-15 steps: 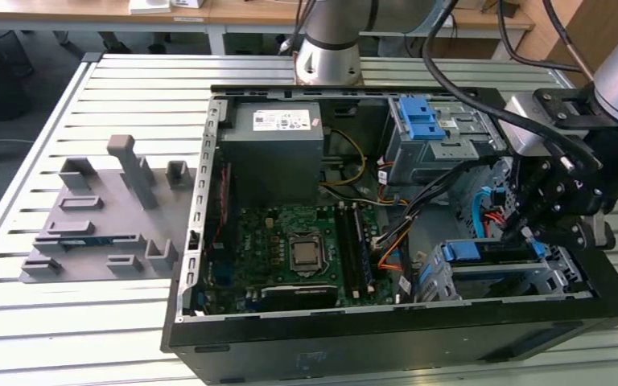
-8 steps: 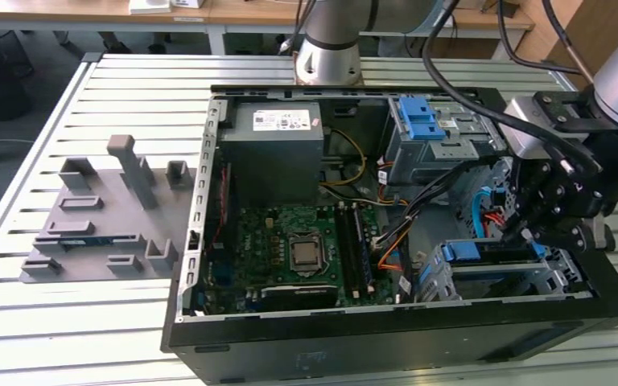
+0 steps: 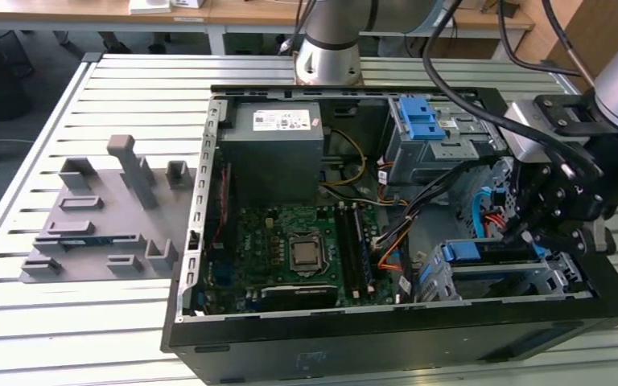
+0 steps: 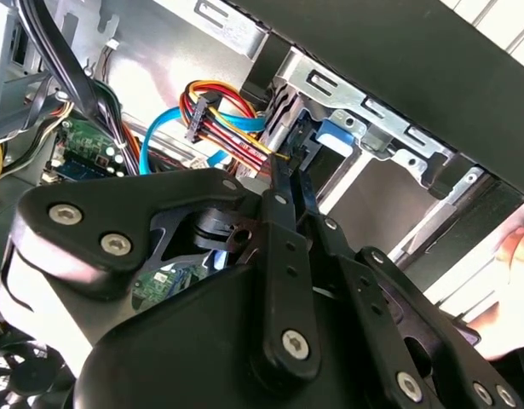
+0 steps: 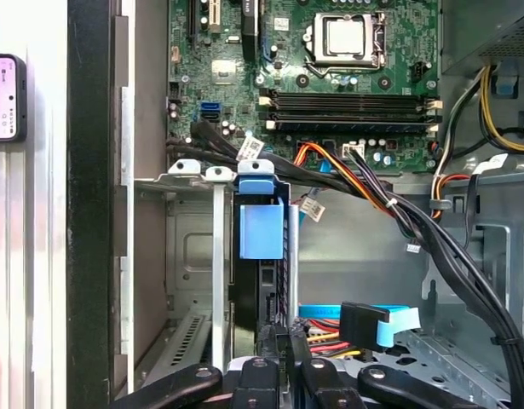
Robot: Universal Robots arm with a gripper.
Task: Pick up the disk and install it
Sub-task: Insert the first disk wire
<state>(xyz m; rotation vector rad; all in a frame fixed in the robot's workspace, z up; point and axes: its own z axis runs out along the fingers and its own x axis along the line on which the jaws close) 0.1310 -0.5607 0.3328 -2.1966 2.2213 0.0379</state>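
An open black PC case lies on a slatted metal table, filling centre and right of the exterior view, w/ a grey moulded fixture at left of frame. Inside the case: green motherboard at lower centre, grey power-supply box above it, silver cage w/ blue latch at upper right. The robot arm's black gripper sits at the right edge of the exterior view, reaching into the case just above the lower-right drive bay. The disk, edge-on w/ blue bracket tab, stands upright in that bay's metal slot at centre of the first wrist view; it appears seated, though depth is hard to judge. Gripper fingers, bottom centre there, look pinched together on the disk's near edge. Red, orange and blue cables bunch at upper centre of the second wrist view.
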